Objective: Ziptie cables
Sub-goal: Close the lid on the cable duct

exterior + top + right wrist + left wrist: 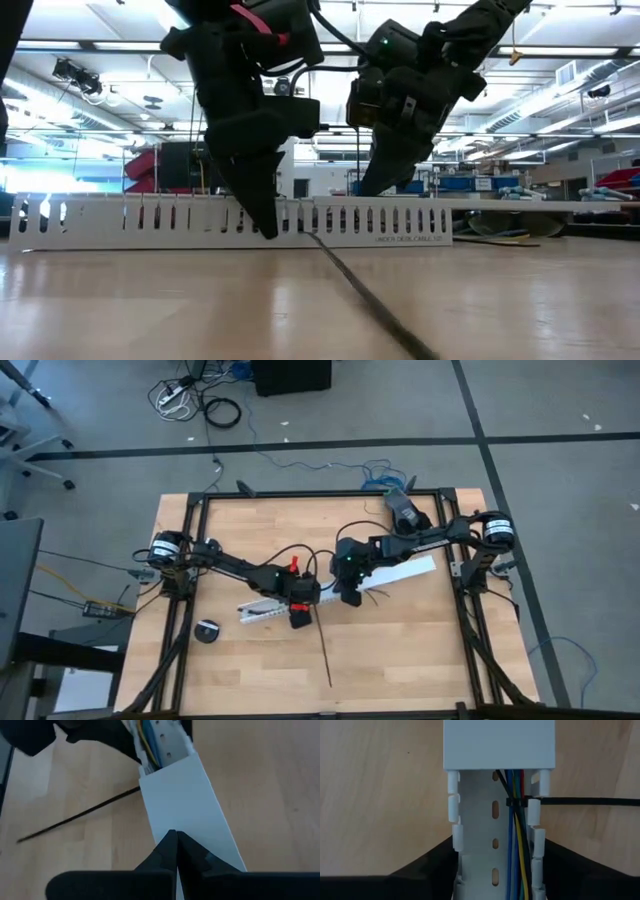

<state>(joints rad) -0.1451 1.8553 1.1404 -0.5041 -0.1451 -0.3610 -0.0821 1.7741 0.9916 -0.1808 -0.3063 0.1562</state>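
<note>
A: Biggest first. Tabletop (400,650), light wood w/ black frame round the edge. Both arms reach in toward the middle.

B: And the white slotted channel (390,576)?

A: Lies diagonally across mid-tabletop. One stretch has a plain white cover (185,805) on it, the rest is open w/ slotted side walls, seen well in the low view.

B: Left pincer (299,615)?

A: Down over the open end of the channel, dark fingers (420,870) spread, one either side of the channel walls. Whether they press the walls or just stand beside them, can't tell. Nothing else held.

B: Right pincer (349,596)?

A: Clenched, tips together, grasping nothing. It sits over the covered stretch, tips right at the cover surface per right wrist view; actual contact unclear.

B: Task items?

A: Cables (516,845) run lengthwise inside the open channel, along one wall: blue, yellow, green, red and black ones visible, passing under the cover. Ziptie (580,801) is looped round the bundle just short of the cover edge; its long black tail exits thru a wall slot and lies flat on the tabletop, running out toward the near edge.

B: Small stuff?

A: Black round disc (208,630) on the tabletop near the left arm, well apart from the channel.
</note>
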